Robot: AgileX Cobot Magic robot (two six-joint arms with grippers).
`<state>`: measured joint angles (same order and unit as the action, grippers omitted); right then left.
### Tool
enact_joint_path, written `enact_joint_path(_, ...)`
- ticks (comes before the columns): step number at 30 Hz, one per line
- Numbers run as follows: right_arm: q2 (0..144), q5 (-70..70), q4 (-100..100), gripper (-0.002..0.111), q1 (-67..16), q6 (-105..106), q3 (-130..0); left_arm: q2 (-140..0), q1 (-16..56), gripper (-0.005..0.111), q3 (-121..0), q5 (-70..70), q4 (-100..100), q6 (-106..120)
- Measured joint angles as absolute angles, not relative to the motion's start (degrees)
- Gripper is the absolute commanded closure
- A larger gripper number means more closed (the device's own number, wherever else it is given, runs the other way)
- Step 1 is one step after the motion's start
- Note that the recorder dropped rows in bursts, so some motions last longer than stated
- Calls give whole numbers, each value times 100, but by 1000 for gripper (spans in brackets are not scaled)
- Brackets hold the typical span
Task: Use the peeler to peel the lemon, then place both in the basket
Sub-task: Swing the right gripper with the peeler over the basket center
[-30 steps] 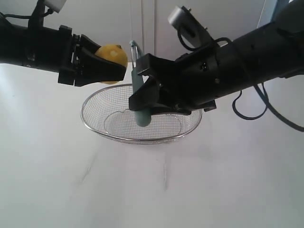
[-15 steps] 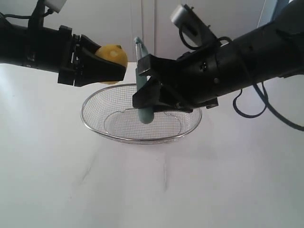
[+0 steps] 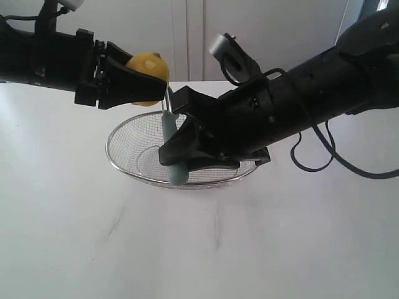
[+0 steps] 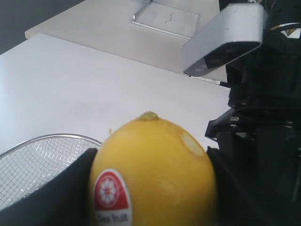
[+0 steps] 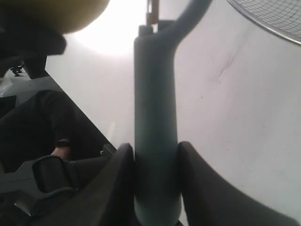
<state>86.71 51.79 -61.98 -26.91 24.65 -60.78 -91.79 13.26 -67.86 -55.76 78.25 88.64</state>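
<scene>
exterior view: the left hand (image 3: 142,80) is clamped on the lemon (image 3: 148,68), held in the air over the far left rim of the wire basket (image 3: 124,163). the right hand (image 3: 187,146) grips the peeler (image 3: 172,146) by its teal handle. its long axis runs close to upright, blade end up, right beside the lemon. so the fruit sits just beside the blade, and whether metal meets skin is too fine to call from here. the basket rests on the white table (image 3: 75,218).

left wrist view: lemon (image 4: 153,174) fills the lower middle of the frame between dark fingers (image 4: 61,197), sticker (image 4: 110,195) facing us. the peeler blade is out of sight below.

right wrist view: fingers (image 5: 117,188) pinch the handle (image 5: 155,117). the lemon (image 5: 61,12) is cut off at the frame edge, and so is the blade tip.
</scene>
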Motion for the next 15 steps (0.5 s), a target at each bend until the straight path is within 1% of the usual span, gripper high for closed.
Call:
enact_joint_path(3,8614,5147,-6198,108,-2691,2478,-6078,-9179,1326,107,-6786,-5632,7825,8864)
enact_joint_path(11,7882,4772,-6198,108,-2691,2478,-6078,-9179,1326,107,-6786,-5720,7858,8864)
enact_joint_path(15,7829,4744,-6110,108,-2691,2478,-6078,-9179,1326,107,-6786,-5720,7858,8864)
